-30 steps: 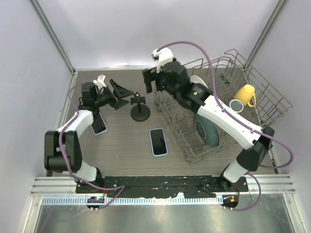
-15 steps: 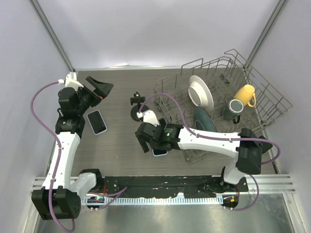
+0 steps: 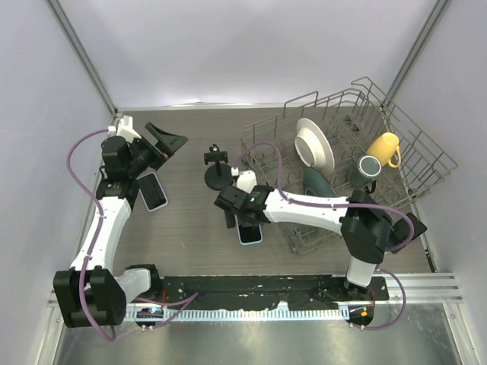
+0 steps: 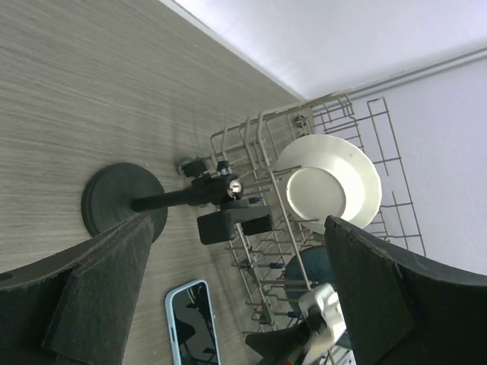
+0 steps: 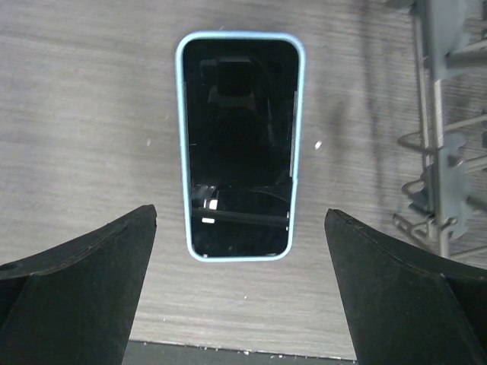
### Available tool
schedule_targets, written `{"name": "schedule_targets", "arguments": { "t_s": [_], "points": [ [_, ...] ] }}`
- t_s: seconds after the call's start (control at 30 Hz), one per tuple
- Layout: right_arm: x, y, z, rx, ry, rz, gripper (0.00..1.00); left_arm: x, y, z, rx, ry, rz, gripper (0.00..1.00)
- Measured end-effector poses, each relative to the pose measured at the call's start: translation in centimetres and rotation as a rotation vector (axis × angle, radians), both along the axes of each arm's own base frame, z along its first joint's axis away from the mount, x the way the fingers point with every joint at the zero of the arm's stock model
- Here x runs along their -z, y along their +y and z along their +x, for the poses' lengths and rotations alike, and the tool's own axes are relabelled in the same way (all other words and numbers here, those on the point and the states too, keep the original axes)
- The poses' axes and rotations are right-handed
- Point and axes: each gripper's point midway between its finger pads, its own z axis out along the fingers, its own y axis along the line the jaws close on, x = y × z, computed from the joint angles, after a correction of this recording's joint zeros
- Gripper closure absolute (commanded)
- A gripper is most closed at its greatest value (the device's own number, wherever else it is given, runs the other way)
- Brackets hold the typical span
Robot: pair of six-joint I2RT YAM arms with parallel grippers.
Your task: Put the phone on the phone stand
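My right gripper (image 5: pixel 240 220), fingers spread wide, over the flat black-screened, pale-blue-cased phone (image 5: pixel 240 137); a shallow pinch on its thin rim may slip

Pale-blue-rimmed (black-screened) phone (image 5: pixel 240 144), black stand (image 3: pixel 216 173)

Dish rack (image 3: pixel 415 122) on the right holds a white plate (image 3: pixel 314 144) and a yellow mug (image 3: pixel 384 148); a darker-rimmed phone (image 3: pixel 152 192) lies at left.

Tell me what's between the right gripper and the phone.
Nothing. The right wrist view shows the open right gripper over the phone, the gap between them bare.
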Motion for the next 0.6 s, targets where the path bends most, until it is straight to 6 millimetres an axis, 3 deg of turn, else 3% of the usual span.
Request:
{"name": "schedule_targets", "arguments": {
  "t_s": [0.13,0.4,0.6],
  "points": [
    [0.5,-0.6,1.1,0.039,0.025,-0.001,0.02,-1.1,-0.2,0.1,0.010,-0.047,-0.017,0.00],
    [4.0,-0.2,0.4,0.040,0.097,-0.056,0.02,-1.4,0.3,0.2,-0.003,-0.060,-0.033,0.00],
    [4.6,-0.3,0.7,0.051,0.113,-0.056,0.02,-1.5,0.2,0.1,0.003,-0.065,-0.036,0.00]
  ]
}}
